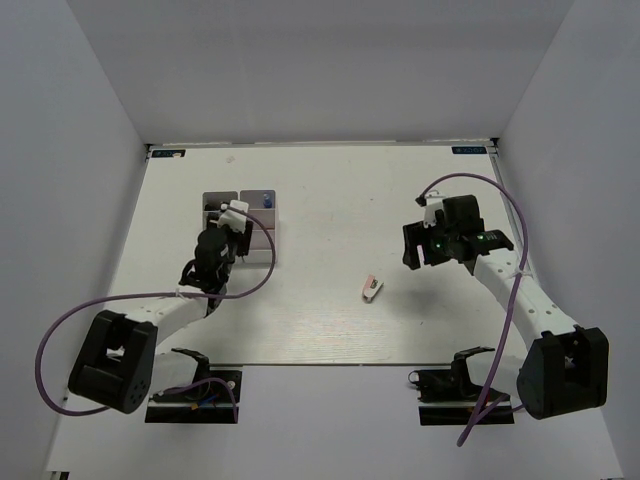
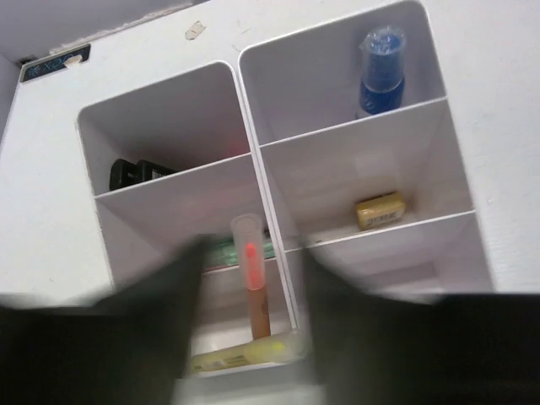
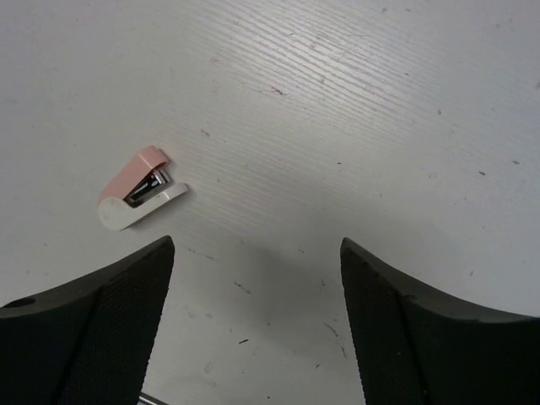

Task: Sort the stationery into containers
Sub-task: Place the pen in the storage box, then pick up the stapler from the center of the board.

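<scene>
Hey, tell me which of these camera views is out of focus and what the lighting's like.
Left wrist view: the left gripper is a dark, out-of-focus smear, while the organizer box behind it looks fairly sharp. Right wrist view: crisp, table grain and pink stapler in focus, soft shadow beneath the open right gripper. Top view: even, diffuse light, no glare.

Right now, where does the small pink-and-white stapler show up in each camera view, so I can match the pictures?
Top external: the stapler lies on bare tabletop just right of centre, between the arms.
Left wrist: not in it; the organizer box fills most of it.
Right wrist: the stapler is at upper left, ahead of the right gripper.
Shared landmark: the white tabletop, in all three views.
</scene>
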Motion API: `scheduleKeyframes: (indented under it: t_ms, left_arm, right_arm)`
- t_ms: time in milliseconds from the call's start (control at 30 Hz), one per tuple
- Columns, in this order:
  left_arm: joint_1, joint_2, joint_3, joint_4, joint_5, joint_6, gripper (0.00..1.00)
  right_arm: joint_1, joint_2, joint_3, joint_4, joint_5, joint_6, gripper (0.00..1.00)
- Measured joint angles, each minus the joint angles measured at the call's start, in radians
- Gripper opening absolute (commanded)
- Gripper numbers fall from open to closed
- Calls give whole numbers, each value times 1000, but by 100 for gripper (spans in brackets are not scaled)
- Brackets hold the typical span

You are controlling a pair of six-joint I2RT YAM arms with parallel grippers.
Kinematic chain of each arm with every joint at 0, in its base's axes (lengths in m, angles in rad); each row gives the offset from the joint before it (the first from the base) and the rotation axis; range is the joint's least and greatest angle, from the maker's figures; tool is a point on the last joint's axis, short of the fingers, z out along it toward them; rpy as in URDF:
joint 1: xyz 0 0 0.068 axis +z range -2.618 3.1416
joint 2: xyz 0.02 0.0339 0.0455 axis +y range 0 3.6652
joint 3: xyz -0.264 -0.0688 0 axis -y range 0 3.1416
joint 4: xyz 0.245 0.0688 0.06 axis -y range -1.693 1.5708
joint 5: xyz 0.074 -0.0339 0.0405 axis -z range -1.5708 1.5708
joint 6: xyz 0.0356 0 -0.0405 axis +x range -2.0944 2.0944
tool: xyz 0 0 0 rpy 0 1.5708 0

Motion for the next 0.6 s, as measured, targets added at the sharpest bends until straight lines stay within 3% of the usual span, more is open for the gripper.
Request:
scheduleKeyframes:
  t_ms: [33,200,233,267,300,333,367,400,467,500,533,567,600]
  left_arm:
    - [0,-6,-1,0,0,-6,86]
    - [0,-88,8,-41,-10,-19,91]
    - [0,-108,22,-70,-14,-24,83]
    - [0,-126,43,-101,-16,-37,56]
    - [0,-148,70,-141,-19,-58,1]
    - [0,-174,110,-209,-23,-84,0]
    - [1,-198,163,-297,-26,-108,0]
    - [2,-218,237,-416,-26,-155,0]
    - [4,-235,388,-602,-4,-238,1]
    - [7,-248,456,-684,28,-278,16]
    - [10,-268,503,-756,69,-311,61]
    - [13,-293,523,-813,112,-335,74]
    - [14,-324,517,-863,153,-360,80]
  right_arm:
    - [0,0,0,-2,-19,-12,90]
    - [0,-4,-2,-25,-181,-141,90]
    - [0,-6,-4,-33,-230,-180,90]
    - [0,-6,-5,-43,-275,-222,77]
    - [0,-6,-5,-59,-317,-269,69]
    - [0,-5,-6,-76,-367,-354,60]
    - [0,-4,-7,-95,-415,-447,33]
    - [0,-2,-11,-114,-459,-564,21]
    - [0,3,-26,-157,-521,-796,11]
    - [1,17,-33,-197,-546,-947,11]
    - [1,39,-34,-248,-563,-1100,16]
    - [1,71,-32,-302,-573,-1257,43]
    - [2,115,-24,-368,-578,-1383,56]
